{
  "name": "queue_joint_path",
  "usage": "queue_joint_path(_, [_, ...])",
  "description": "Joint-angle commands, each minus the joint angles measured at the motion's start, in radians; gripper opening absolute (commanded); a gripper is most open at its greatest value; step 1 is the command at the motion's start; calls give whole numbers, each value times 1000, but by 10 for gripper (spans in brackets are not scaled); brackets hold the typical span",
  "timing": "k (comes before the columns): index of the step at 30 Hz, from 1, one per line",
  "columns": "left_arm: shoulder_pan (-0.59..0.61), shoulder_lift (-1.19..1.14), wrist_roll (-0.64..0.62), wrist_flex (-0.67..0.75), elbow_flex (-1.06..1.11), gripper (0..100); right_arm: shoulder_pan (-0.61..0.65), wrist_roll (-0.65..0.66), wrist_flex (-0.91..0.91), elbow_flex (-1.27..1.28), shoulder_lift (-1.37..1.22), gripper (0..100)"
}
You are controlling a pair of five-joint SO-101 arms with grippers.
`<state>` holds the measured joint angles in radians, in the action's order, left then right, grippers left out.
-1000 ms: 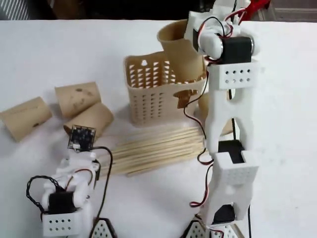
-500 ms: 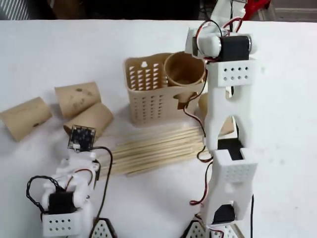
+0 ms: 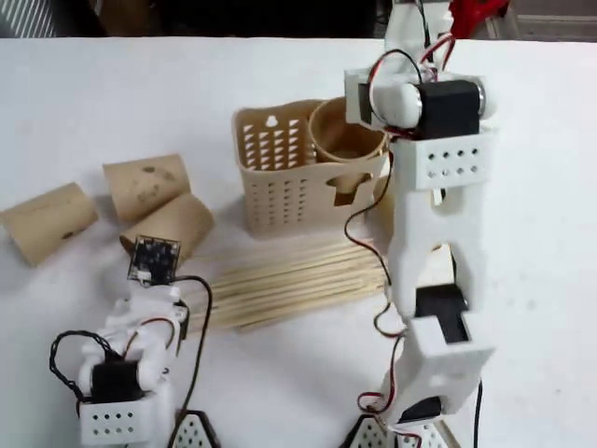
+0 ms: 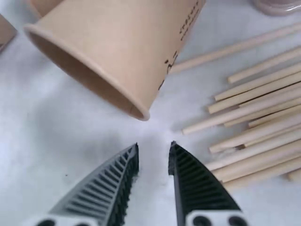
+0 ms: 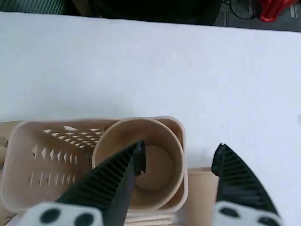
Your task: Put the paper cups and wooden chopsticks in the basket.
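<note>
One paper cup [image 3: 345,131] stands upright inside the basket [image 3: 280,177], at the end nearest the right arm, its mouth facing up. The basket is a pale perforated tub standing on the white tabletop [image 3: 112,93]. Seen from the right wrist, the right claw [image 5: 179,148] hangs above that end of the basket with its jaws spread wide and nothing between them; one jaw lies over the cup's mouth and the other out past the basket's end wall. Another cup [image 5: 200,197] sits on the tabletop just beside that end of the basket, partly hidden by the right arm in the high view.

The wooden chopsticks [image 3: 289,280] lie in a loose bundle on the tabletop in front of the basket, between it and the arms' bases. Three more paper cups lie on their sides out to the left: one farthest out [image 3: 47,222], one in the middle [image 3: 146,185], and one [image 3: 173,224] nearest the left arm. The left claw [image 4: 154,147] sits low over the tabletop, jaws parted a little and holding nothing, with the rim of a lying cup [image 4: 122,47] just ahead of its tips and chopstick ends [image 4: 249,127] beside it.
</note>
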<state>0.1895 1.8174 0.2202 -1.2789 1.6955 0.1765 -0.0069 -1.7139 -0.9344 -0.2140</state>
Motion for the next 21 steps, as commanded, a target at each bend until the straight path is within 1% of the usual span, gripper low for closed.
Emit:
queue_joint_path(1, [5, 8, 8, -6, -2, 122, -51, 40, -5, 184, 140, 240])
queue_joint_path(3, [7, 8, 8, -6, -2, 121, -91, 48, -2, 301, 179, 240])
queue_joint_path(6, [8, 8, 8, -6, -2, 121, -191, 20, 2, 417, 206, 240])
queue_joint_path(9, [8, 8, 8, -6, -2, 120, -297, -98, 15, 437, 194, 241])
queue_joint_path(12, [8, 8, 8, -6, -2, 120, -367, -167, 48, 431, 162, 242])
queue_joint_path(17, [7, 8, 8, -6, -2, 120, -377, -180, 119, 431, 45, 242])
queue_joint_path(21, [7, 8, 8, -6, -2, 120, -337, -180, 206, 430, -85, 245])
